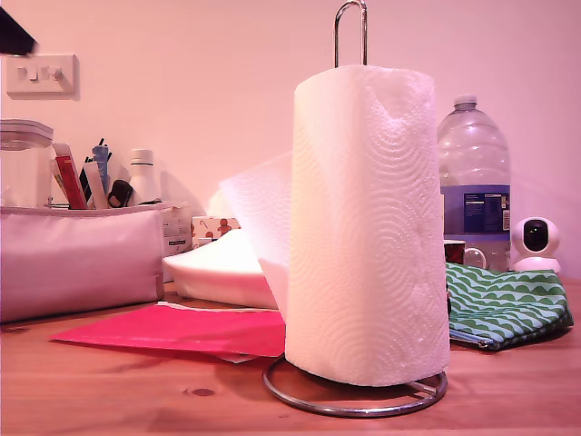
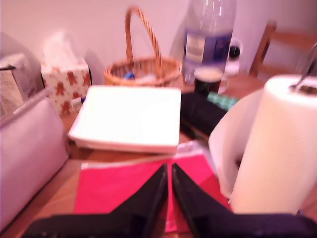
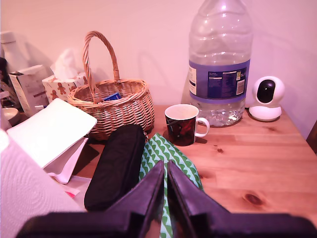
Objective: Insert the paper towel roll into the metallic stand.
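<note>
the paper towel roll (image 1: pixel 368 227) stands upright on the metallic stand (image 1: pixel 350 27), the chrome loop poking out above it and the ring base on the table (image 1: pixel 136 391). the exterior view shows neither arm. only the wrist views do: the first gripper (image 2: pixel 168 173) hangs over a red sheet (image 2: pixel 114 186) with jaws pressed together, empty (that view is blurred), and the second gripper (image 3: pixel 166 171) is likewise closed on nothing, above a green patterned cloth (image 3: pixel 168 153) near a mug (image 3: pixel 182 124).

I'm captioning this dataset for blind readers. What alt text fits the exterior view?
A white paper towel roll stands upright on a chrome metallic stand, the post poking above it and a loose sheet hanging toward the exterior view's left. A red sheet, water bottle and green-patterned cloth surround it.
</note>
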{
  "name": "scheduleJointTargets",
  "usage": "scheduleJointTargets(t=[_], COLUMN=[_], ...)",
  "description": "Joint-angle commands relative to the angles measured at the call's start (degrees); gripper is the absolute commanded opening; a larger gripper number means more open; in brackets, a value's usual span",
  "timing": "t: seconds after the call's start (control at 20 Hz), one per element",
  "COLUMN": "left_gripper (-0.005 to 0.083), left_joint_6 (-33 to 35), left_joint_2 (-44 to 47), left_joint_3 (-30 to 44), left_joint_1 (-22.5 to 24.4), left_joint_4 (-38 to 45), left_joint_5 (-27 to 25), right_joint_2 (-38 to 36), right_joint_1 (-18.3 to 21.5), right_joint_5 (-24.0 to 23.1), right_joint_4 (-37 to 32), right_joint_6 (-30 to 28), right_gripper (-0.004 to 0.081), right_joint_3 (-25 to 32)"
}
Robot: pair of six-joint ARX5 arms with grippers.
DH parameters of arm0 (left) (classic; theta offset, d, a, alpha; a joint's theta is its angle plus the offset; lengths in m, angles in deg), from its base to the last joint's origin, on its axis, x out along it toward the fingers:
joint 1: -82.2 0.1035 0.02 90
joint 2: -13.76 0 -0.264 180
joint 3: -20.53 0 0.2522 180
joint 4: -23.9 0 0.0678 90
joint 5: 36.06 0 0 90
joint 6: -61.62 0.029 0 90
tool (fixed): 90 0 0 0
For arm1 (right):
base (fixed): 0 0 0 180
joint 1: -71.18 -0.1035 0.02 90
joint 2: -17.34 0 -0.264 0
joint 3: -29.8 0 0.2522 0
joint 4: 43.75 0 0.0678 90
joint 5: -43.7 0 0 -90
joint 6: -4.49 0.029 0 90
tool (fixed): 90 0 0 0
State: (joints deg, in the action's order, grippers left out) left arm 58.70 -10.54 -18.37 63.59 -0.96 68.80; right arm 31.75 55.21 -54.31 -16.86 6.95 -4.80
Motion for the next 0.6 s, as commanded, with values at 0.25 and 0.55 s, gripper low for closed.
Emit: scheduleJointTargets(t=[0.25,0.55], left_gripper=[0.0015,0.0015], left_joint_6=[-1.8,-1.7], left_joint_2=[12.1,12.3], left_joint_3=[2.3,2.3], left_joint_1=[-0.2,-0.2], left_joint_4=[-5.9,-11.1], left_joint_5=[0.1,0.1], right_joint_2=[-3.8,-3.8], right_joint_1=[-1.4,-1.4], right_joint_5=[3.0,3.0], right_joint_4=[7.9,18.2], right_joint_6=[5.1,5.1], right_gripper=[-0.0011,-0.0011], right_joint_3=[0.7,0.7])
